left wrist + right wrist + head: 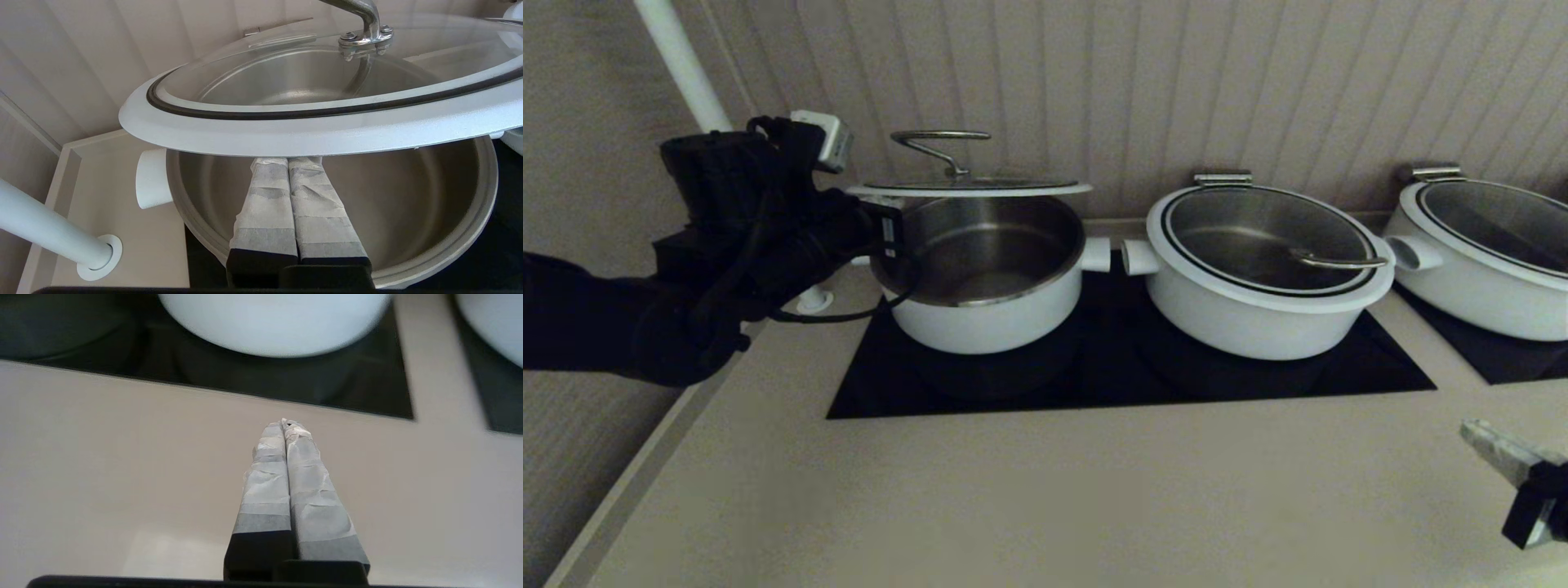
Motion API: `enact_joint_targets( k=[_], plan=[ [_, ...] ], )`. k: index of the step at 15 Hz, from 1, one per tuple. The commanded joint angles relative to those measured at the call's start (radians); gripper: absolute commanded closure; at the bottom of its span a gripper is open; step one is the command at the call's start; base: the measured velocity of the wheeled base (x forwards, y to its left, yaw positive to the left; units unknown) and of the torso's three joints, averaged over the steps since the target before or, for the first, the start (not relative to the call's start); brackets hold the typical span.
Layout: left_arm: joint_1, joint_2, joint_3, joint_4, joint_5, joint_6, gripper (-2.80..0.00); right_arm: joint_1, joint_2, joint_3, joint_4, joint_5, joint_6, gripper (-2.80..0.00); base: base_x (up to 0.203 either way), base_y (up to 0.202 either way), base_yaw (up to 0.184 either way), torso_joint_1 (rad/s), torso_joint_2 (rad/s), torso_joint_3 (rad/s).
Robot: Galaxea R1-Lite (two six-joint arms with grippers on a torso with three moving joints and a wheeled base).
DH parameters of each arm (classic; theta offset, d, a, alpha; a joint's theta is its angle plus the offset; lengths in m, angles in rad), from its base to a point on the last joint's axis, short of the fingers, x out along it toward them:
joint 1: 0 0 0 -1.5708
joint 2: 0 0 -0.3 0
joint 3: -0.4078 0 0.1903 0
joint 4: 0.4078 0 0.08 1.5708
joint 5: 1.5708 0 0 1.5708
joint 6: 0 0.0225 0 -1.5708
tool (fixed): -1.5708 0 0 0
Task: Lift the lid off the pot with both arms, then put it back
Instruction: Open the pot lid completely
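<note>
**Lid raised on the left end effector alone**

Nearest the head camera, low at the right edge, the right end effector (1503,457) hangs over the bare front of the bench (1045,490), its taped fingers pressed together on nothing, well apart from every pot.

The lid (968,189) sits tilted above the pot (984,273), front edge raised, with an open gap between its white rim and the steel bowl. The left end effector (288,161) comes in from the pot's left side; its two fingers lie closed side by side with no gap, tips tucked under the lid's rim, so the lid appears to rest on them rather than be pinched. Whether the far side of the lid leans on a hinge bracket cannot be told.

By this judgement the lift is done, by one arm, and the return is next: the left arm would lower the lid squarely so its rim seats all round, then slide the fingers out sideways.

Room is tight on the left, where a white pole (682,69) stands by the bench edge and the wall is close behind. To the right, the pot's stub handle (1097,254) nearly meets that of the wider pot (1262,273).
</note>
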Motion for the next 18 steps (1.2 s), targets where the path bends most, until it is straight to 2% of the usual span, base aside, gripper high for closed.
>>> enact_joint_targets(
  k=[1, 3, 6, 15, 16, 18],
  plan=[
    [0.0, 0.009, -0.001, -0.004, 0.001, 0.001, 0.0, -0.017, -0.038, 0.002, 0.009, 0.005, -0.013, 0.0, 0.0, 0.0, 0.0, 0.0, 0.0, 0.0],
    [0.0, 0.009, 0.002, -0.004, 0.001, -0.001, 0.0, -0.017, -0.037, 0.002, 0.033, 0.004, -0.026, 0.0, 0.0, 0.0, 0.0, 0.0, 0.0, 0.0],
    [0.0, 0.009, 0.001, -0.004, 0.001, 0.001, 0.0, -0.015, -0.083, 0.002, 0.149, 0.004, -0.055, 0.0, 0.0, 0.0, 0.0, 0.0, 0.0, 0.0],
    [0.0, 0.006, -0.001, -0.004, 0.001, 0.001, 0.0, -0.004, -0.736, -0.014, 0.923, 0.032, -0.08, 0.0, 0.0, 0.0, 0.0, 0.0, 0.0, 0.0],
    [0.0, 0.006, -0.004, -0.004, 0.001, 0.001, 0.0, -0.003, -0.765, -0.021, 0.966, 0.01, -0.078, 0.0, 0.0, 0.0, 0.0, 0.0, 0.0, 0.0],
    [0.0, 0.006, -0.007, -0.004, 0.001, 0.001, 0.0, -0.003, -0.802, -0.019, 0.976, -0.09, -0.079, 0.0, 0.0, 0.0, 0.0, 0.0, 0.0, 0.0]
  ],
)
